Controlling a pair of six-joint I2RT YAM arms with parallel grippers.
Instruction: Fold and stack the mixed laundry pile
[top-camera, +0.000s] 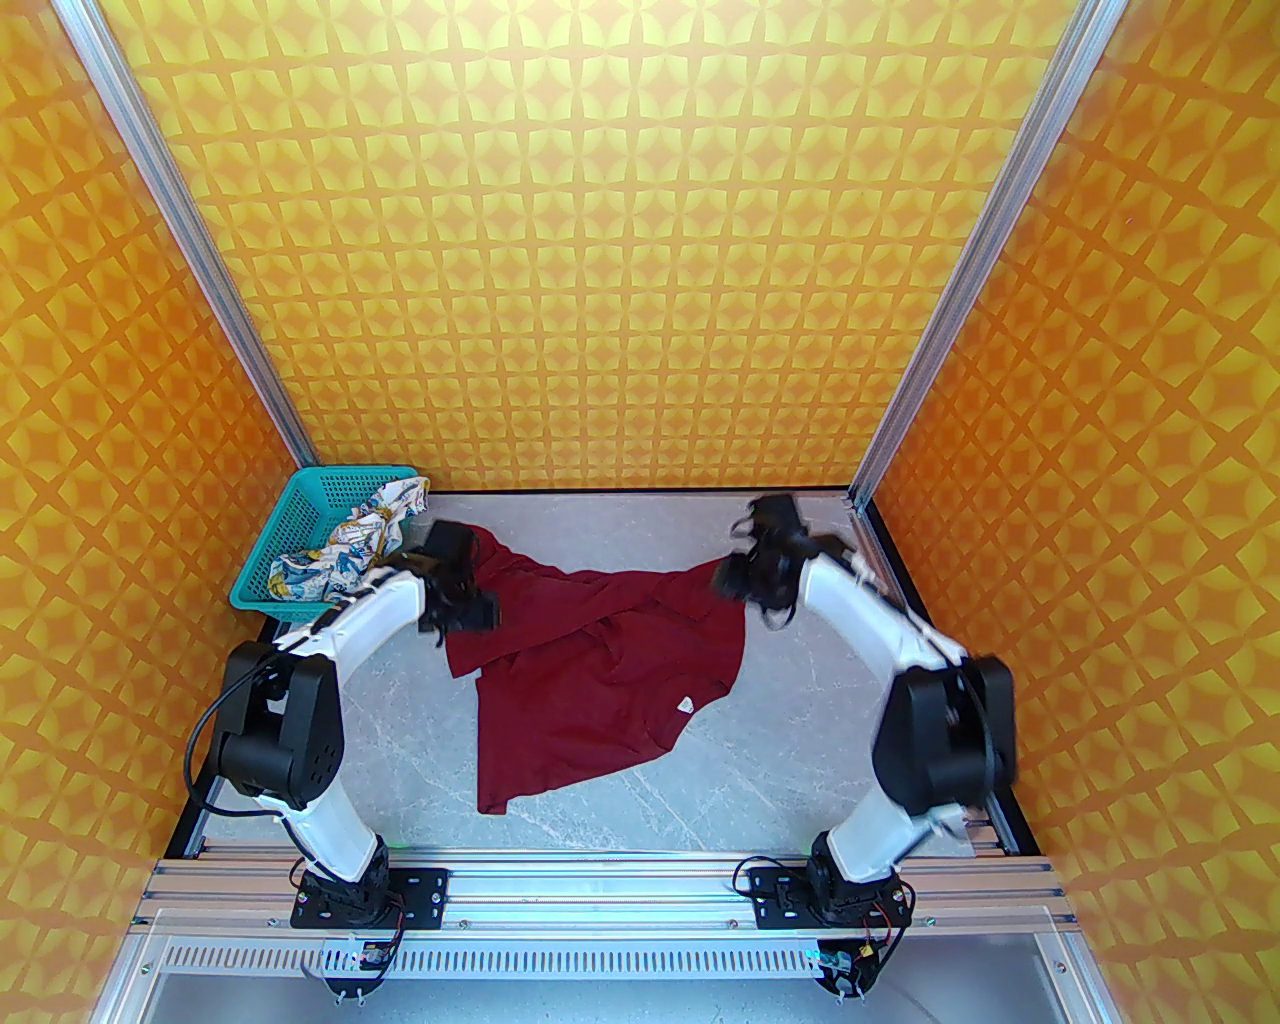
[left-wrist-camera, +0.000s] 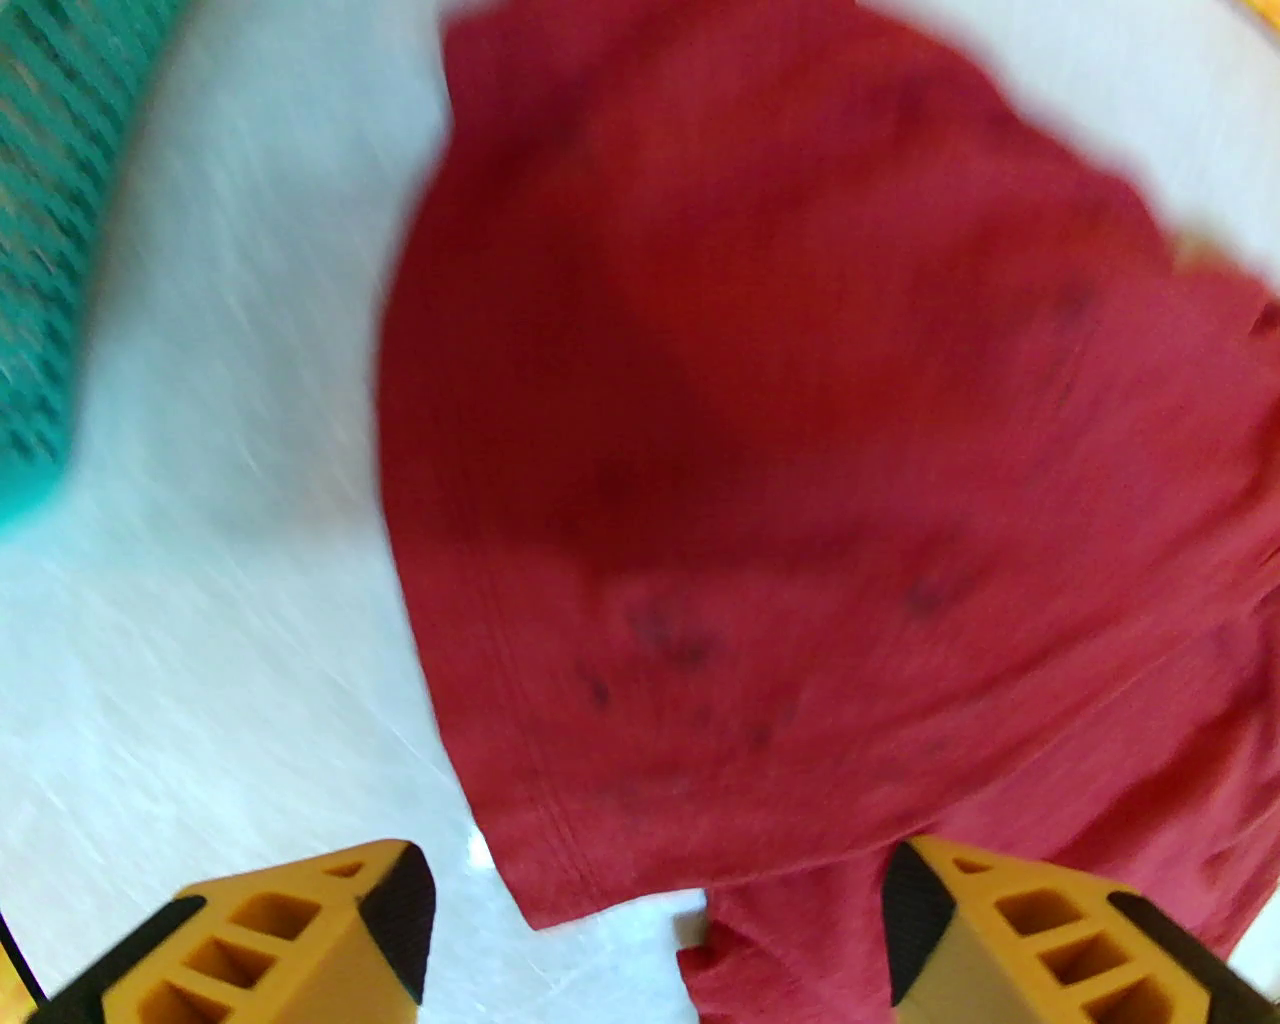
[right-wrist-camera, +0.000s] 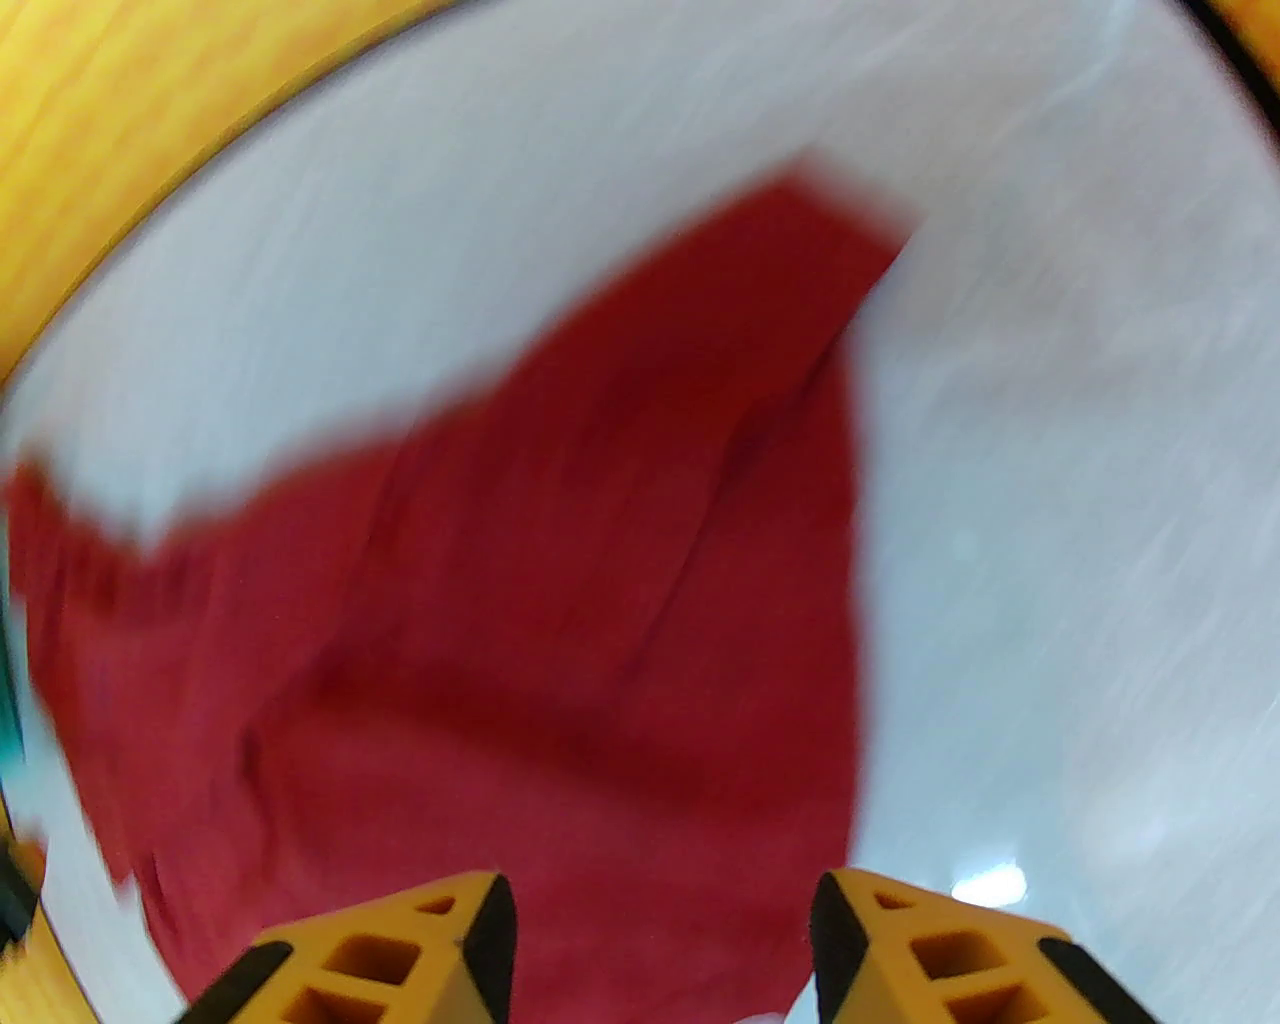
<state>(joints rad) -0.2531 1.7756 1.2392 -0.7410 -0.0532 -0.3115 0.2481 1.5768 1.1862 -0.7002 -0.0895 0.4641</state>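
Red tee (top-camera: 600, 690) sprawled on table (top-camera: 800, 740), long axis diagonal: far-right corner down to near-left. Left gripper (left-wrist-camera: 660, 905), right gripper (right-wrist-camera: 660, 935): jaws apart, nothing pinched.

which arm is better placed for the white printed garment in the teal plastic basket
Left: left jaws hang beside the teal plastic basket holding the white printed garment; right jaws sit across the dark red T-shirt.

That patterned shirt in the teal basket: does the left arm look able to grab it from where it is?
Probably yes. The left gripper hovers open over the red T-shirt right beside the basket, and the patterned shirt lies heaped on top with nothing covering it.
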